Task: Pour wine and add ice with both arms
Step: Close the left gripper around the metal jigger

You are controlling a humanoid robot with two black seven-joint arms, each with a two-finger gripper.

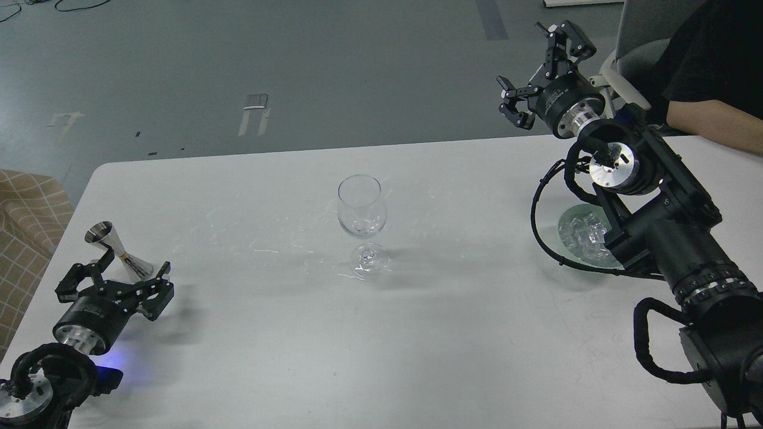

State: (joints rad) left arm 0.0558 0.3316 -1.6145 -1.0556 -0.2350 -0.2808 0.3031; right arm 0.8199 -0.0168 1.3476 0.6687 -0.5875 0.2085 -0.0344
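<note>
A clear wine glass point(362, 220) stands upright at the table's middle; any clear wine in its bowl is too faint to tell. A small steel jigger point(116, 247) stands tilted at the left edge. My left gripper point(132, 271) is open low over the table, its jaws on either side of the jigger's base; I cannot tell if they touch it. Clear ice cubes point(581, 232) lie in a greenish glass dish point(566, 223) at the right, partly hidden by my right arm. My right gripper point(539, 74) is open and empty, raised above the table's far right edge.
Thin streaks of spilled clear liquid point(262, 244) lie on the white table point(417, 345) left of the glass. A person's bare forearm point(709, 122) rests on the far right corner. A checked cloth point(30, 220) hangs beside the left edge.
</note>
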